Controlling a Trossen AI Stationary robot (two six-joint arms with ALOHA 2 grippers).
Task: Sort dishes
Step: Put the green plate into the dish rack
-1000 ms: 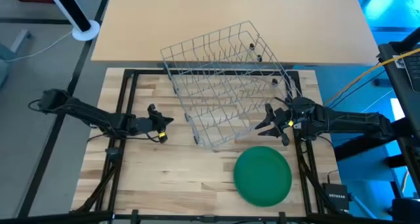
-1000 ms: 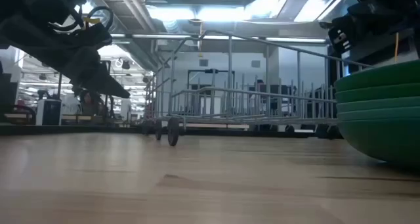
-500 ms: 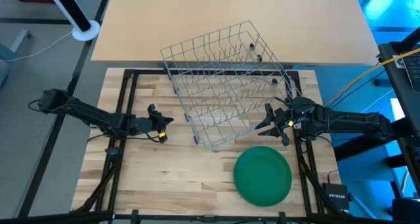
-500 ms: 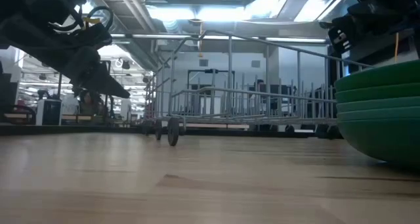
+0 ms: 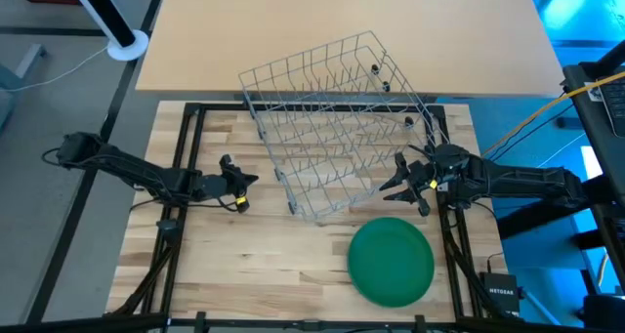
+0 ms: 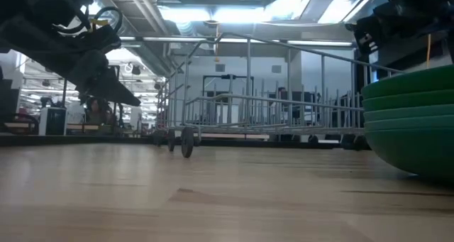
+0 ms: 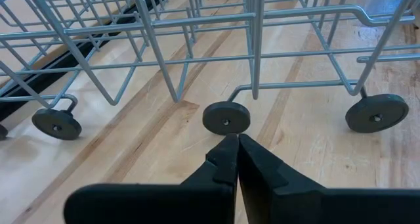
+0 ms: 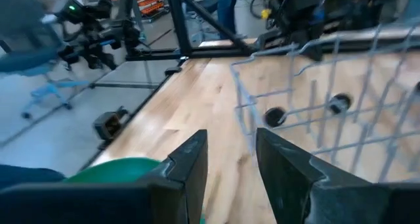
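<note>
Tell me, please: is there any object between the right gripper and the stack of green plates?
Nothing visible stands in the way. The right gripper, open and empty, hovers beside the wire rack's near corner, and the stack of green plates lies just in front of it on bare wooden table. The left gripper waits, shut, across the table.

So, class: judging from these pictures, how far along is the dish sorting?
Nothing looks done: the wire rack holds no plates, and the green plates sit stacked on the table in front of it. Nothing is in hand; the right tool is open beside the rack, the left tool shut. Every plate remains to be racked.
</note>
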